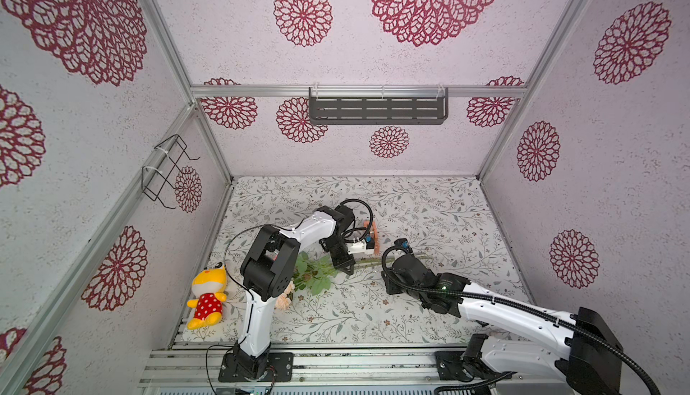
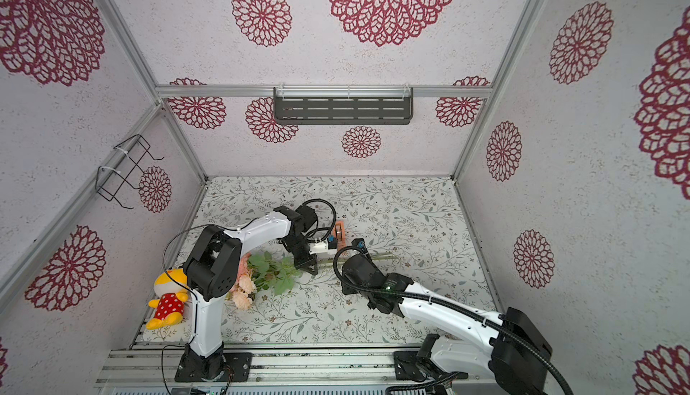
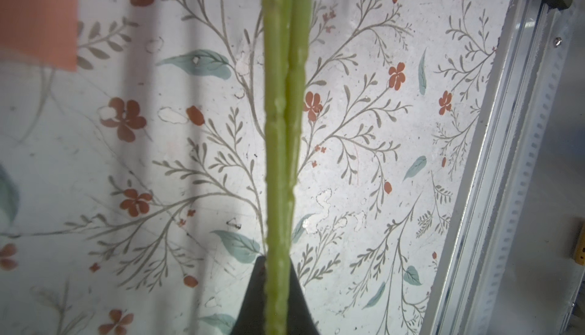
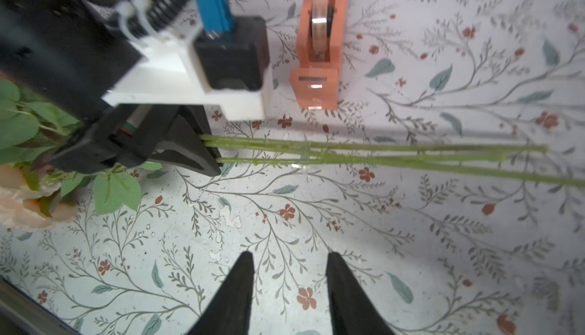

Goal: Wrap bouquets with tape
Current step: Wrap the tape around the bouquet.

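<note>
The bouquets (image 1: 313, 279) (image 2: 278, 277) lie as one bunch on the floral table, with peach and pink blooms (image 2: 242, 296) to the left and bare green stems (image 4: 380, 156) running right. My left gripper (image 1: 347, 267) (image 2: 311, 267) is shut on the stems (image 3: 281, 127) just right of the leaves; its black fingers (image 4: 202, 153) clamp them. The tape sits in an orange dispenser (image 4: 319, 48) (image 1: 373, 238) (image 2: 340, 234) just behind the stems, and a corner of it (image 3: 38, 16) shows in the left wrist view. My right gripper (image 4: 289, 257) hangs open on the near side of the stems, holding nothing.
A yellow plush toy in a red dotted dress (image 1: 207, 296) (image 2: 168, 299) lies at the table's front left, beside the left arm's base. A dark slotted shelf (image 1: 377, 109) hangs on the back wall and a wire rack (image 1: 168, 173) on the left wall. Aluminium rails (image 1: 336, 359) edge the front.
</note>
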